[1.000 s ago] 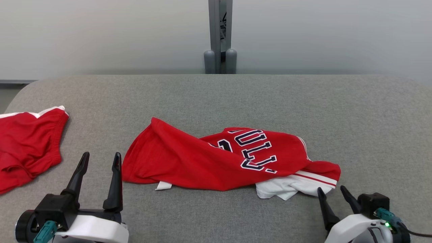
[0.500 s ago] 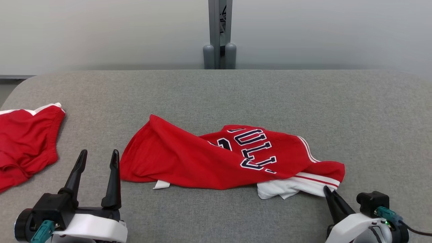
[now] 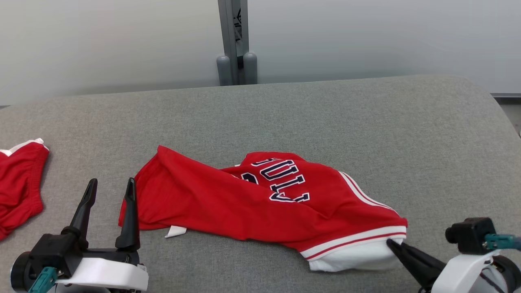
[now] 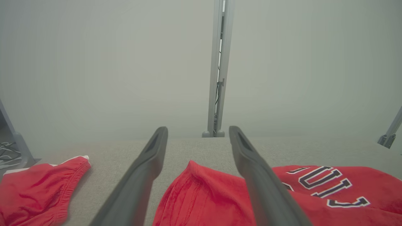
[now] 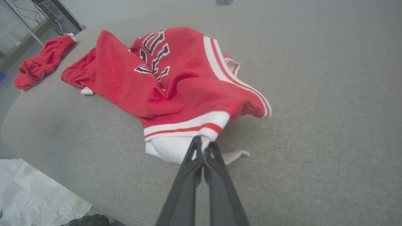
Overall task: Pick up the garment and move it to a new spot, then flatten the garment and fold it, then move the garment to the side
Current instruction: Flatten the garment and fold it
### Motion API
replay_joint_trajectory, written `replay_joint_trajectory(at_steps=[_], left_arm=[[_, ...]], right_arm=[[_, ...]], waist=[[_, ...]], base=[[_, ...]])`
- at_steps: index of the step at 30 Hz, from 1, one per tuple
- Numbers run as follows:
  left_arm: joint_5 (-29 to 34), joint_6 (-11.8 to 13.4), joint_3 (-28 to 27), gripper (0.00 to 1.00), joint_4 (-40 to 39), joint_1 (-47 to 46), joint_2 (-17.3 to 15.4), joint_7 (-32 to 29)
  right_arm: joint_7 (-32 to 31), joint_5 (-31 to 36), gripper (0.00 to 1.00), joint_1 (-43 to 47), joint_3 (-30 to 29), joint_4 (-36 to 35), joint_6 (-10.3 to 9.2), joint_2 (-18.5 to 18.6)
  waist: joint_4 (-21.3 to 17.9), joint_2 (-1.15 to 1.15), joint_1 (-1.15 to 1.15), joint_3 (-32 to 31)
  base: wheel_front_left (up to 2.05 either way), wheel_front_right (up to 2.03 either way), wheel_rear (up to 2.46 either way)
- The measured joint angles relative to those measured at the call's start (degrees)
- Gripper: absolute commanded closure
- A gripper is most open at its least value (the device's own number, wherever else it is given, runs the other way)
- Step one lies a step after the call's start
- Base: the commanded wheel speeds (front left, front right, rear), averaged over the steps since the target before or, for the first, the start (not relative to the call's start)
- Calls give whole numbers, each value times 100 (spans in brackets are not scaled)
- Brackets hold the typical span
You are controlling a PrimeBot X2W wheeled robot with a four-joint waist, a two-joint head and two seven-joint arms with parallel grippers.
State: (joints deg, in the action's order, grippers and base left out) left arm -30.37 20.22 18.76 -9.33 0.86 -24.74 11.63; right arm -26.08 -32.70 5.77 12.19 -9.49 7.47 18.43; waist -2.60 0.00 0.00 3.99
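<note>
The right gripper [image 5: 202, 143] has just pinched shut on the white hem of the red jersey [image 3: 228, 203] lying crumpled mid-way across the grey table [image 3: 346, 114] — so lifting can likely begin — while the left gripper [image 3: 110, 185] waits beside it, fingers wide.

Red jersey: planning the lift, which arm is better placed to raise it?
Right. The right gripper is shut on the white hem of the red jersey; the left gripper stands open near its other end, holding nothing.
</note>
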Motion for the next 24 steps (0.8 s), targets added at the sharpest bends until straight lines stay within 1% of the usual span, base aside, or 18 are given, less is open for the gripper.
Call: replay_joint_trajectory(at_steps=[2,4,7,8,10,11,12,13,15,18,19,20,21,24], left_arm=[[0,0,14,0,1,-1,1,1],[-3,-2,19,0,4,-3,10,8],[-10,-7,49,0,20,-8,20,8],[-33,-35,85,0,36,-22,32,4],[-33,-57,134,0,59,-29,40,-21],[-33,-63,158,0,75,-33,42,-37],[-33,-99,193,0,78,-59,51,-51],[-32,-102,224,0,87,-102,56,-54],[-32,-119,260,0,98,-149,73,-60],[-32,-152,304,0,126,-208,113,-77],[-31,-156,315,0,129,-248,126,-77],[-31,-157,321,0,134,-267,136,-77],[-31,-158,327,0,145,-270,141,-77],[-29,-176,338,0,175,-322,142,-76]], right_arm=[[-379,-174,100,91,-210,-520,1,-2],[-592,-323,100,90,-386,-916,0,-46],[-701,-392,100,-55,-616,-1026,0,-187],[-693,-520,100,-307,-733,-856,-3,-326],[-675,-520,100,-487,-793,-477,-3,-326],[-668,-611,100,-573,-779,-233,-5,-369],[-656,-527,100,-628,-702,-32,-3,-335],[-594,-460,100,-698,-662,208,-2,-308],[-404,-654,100,-872,-606,655,-4,-414],[-26,-705,100,-1098,-493,1326,-4,-401],[166,-655,87,-1187,-463,1546,-4,-386],[343,-636,55,-1278,-423,1737,-4,-370],[575,-713,0,-1368,-415,1895,-4,-404],[1159,-737,0,-1598,-356,2363,-4,-417]], waist=[[-4,0,0,-29],[6,0,0,-55],[38,0,0,-92],[72,0,0,-115],[131,0,0,-139],[165,0,0,-151],[201,0,0,-158],[242,0,0,-160],[313,0,0,-148],[400,0,0,-107],[422,0,0,-83],[437,0,0,-59],[444,0,0,-38],[436,0,0,17]], base=[[0,0,0],[0,0,0],[0,0,0],[0,0,0],[0,0,0],[0,0,0],[0,0,0],[0,0,0],[0,0,0],[0,0,0],[0,0,0],[0,0,0],[0,0,0],[0,0,0]])
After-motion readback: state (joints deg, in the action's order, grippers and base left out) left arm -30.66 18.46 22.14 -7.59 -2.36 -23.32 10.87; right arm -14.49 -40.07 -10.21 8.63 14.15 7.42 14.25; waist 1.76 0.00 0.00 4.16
